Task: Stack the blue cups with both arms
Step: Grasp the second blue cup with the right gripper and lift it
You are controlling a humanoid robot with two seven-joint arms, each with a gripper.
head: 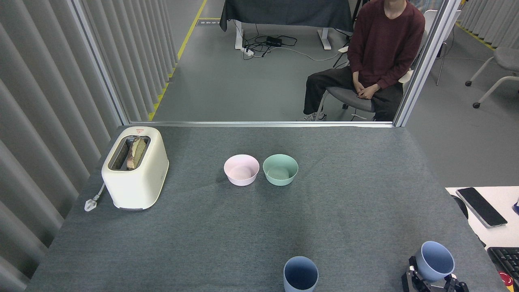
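Right gripper (433,279) fingers (413,272) clasp right blue cup (436,255).
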